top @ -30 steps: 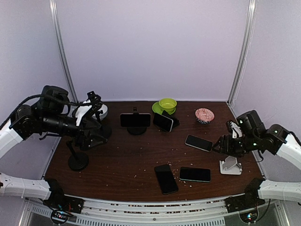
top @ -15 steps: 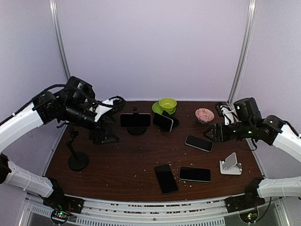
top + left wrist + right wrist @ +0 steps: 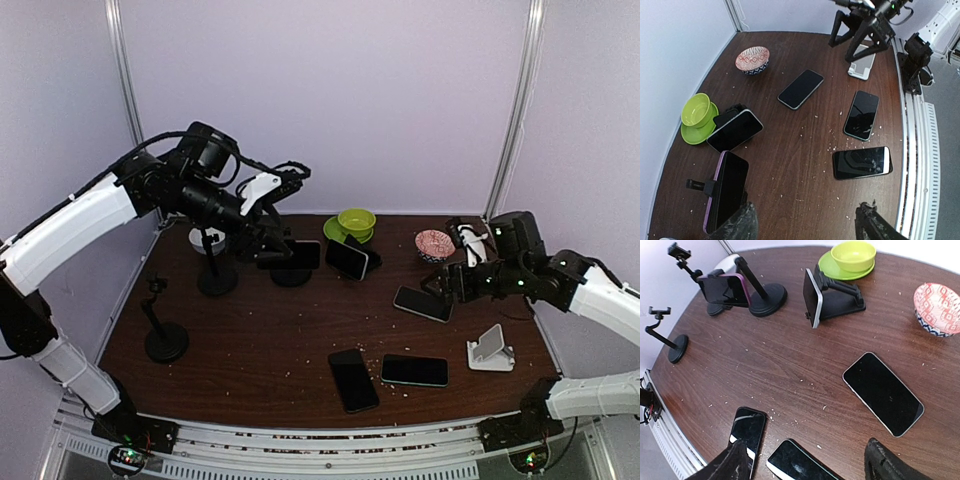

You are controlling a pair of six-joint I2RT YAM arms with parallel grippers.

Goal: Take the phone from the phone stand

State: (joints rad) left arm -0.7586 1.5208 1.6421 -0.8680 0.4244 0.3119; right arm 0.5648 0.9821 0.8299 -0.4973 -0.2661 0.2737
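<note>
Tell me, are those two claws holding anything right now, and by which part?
Nothing is held. The left gripper is open and empty near the phone in its stand; the right gripper is open and empty too.

Dark, crumb-flecked wooden table (image 3: 270, 340) — pale lilac walls (image 3: 330, 100), silver corner posts (image 3: 515, 110).

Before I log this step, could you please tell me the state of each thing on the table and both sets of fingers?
Purple phone: clamped in round stand.
Second phone: leaning on black stand.
Three other phones: lying flat.
White stand: empty.
Two thin stands: empty.
Green bowl: empty, on plate.
Patterned bowl: empty.
Left fingers: open, holding nothing.
Right fingers: open, holding nothing.
</note>
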